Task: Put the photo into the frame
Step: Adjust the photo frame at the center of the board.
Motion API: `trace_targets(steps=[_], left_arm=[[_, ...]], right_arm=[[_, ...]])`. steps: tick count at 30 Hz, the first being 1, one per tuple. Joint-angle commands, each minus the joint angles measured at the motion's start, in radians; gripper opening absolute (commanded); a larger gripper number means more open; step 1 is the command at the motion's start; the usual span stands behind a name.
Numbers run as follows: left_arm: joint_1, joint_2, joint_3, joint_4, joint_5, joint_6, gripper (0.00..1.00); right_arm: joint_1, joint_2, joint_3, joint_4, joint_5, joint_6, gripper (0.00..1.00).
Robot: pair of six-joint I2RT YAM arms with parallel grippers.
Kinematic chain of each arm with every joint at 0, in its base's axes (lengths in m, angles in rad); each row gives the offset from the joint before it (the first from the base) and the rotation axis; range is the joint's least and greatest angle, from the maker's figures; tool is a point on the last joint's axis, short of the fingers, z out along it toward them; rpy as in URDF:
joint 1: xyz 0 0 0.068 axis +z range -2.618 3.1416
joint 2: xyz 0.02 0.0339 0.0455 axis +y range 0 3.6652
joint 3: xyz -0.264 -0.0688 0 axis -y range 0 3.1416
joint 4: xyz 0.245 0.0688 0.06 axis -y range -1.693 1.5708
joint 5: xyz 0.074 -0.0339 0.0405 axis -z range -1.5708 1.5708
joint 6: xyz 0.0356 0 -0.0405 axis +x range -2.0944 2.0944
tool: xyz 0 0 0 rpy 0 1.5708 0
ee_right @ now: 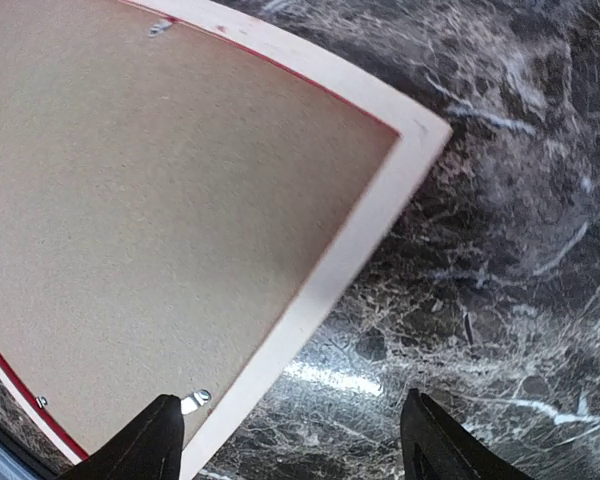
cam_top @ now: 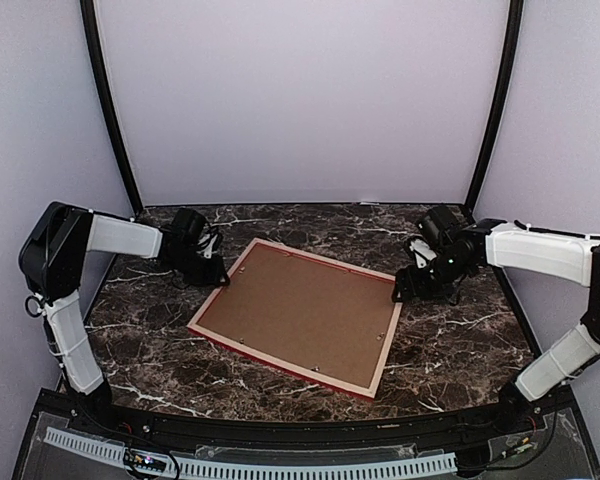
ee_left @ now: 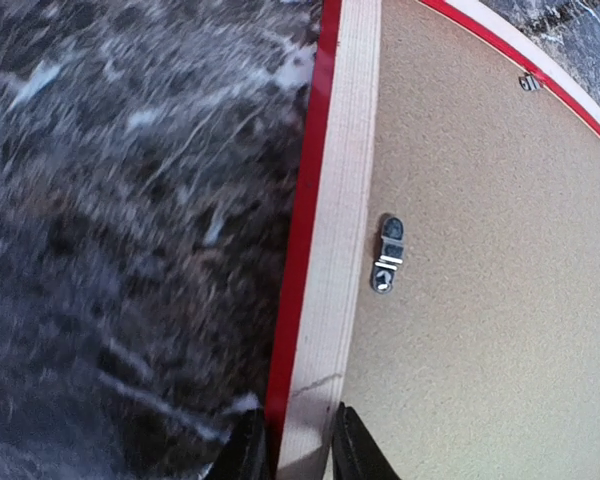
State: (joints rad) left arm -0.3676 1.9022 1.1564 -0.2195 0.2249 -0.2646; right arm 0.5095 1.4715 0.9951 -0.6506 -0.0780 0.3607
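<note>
The frame [cam_top: 208,330] lies back up on the table, pale wood rails with a red edge. A plain brown backing board [cam_top: 300,308] fills it. The photo is hidden. My left gripper [cam_top: 216,276] is at the frame's left edge; in the left wrist view it [ee_left: 298,442] is shut on the frame's rail [ee_left: 330,250], one finger on each side. My right gripper [cam_top: 400,292] is at the frame's right edge; in the right wrist view it [ee_right: 292,442] is open, its jaws wide apart astride the rail [ee_right: 350,250] without touching it.
The dark marble table [cam_top: 460,340] extends on all sides of the frame. Small metal turn clips [ee_left: 388,255] [ee_right: 195,400] sit on the backing board by the rails. White walls and two black curved poles [cam_top: 110,110] close the back.
</note>
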Motion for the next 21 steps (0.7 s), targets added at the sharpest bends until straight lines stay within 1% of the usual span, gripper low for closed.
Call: trace_targets(steps=[1, 3, 7, 11, 13, 15, 16, 19, 20, 21], left_arm=[[-0.002, -0.120, -0.242, 0.064, 0.021, -0.183, 0.26], [-0.020, -0.184, -0.333, 0.102, 0.030, -0.224, 0.27], [-0.102, -0.311, -0.470, 0.132, 0.005, -0.311, 0.33], [-0.204, -0.413, -0.553, 0.138, -0.008, -0.414, 0.41], [-0.239, -0.467, -0.581, 0.137, -0.012, -0.457, 0.44], [-0.261, -0.527, -0.598, 0.129, -0.025, -0.484, 0.50], [-0.270, -0.560, -0.600, 0.110, -0.031, -0.486, 0.55], [-0.273, -0.619, -0.583, 0.031, -0.096, -0.461, 0.65], [-0.273, -0.642, -0.571, 0.018, -0.110, -0.441, 0.70], [-0.274, -0.650, -0.564, 0.003, -0.132, -0.417, 0.73]], right_arm=[[-0.004, -0.040, -0.089, 0.032, 0.023, 0.122, 0.76], [-0.005, -0.044, -0.128, 0.067, 0.004, 0.145, 0.76], [-0.004, -0.031, -0.164, 0.134, -0.030, 0.176, 0.76], [-0.005, 0.003, -0.171, 0.157, -0.033, 0.188, 0.75], [-0.004, 0.020, -0.174, 0.151, -0.006, 0.189, 0.74], [-0.005, 0.039, -0.178, 0.134, 0.038, 0.190, 0.71], [-0.005, 0.047, -0.181, 0.127, 0.069, 0.192, 0.70], [-0.005, 0.055, -0.190, 0.122, 0.120, 0.185, 0.66], [-0.005, 0.055, -0.192, 0.128, 0.121, 0.180, 0.64], [-0.005, 0.058, -0.193, 0.132, 0.119, 0.172, 0.61]])
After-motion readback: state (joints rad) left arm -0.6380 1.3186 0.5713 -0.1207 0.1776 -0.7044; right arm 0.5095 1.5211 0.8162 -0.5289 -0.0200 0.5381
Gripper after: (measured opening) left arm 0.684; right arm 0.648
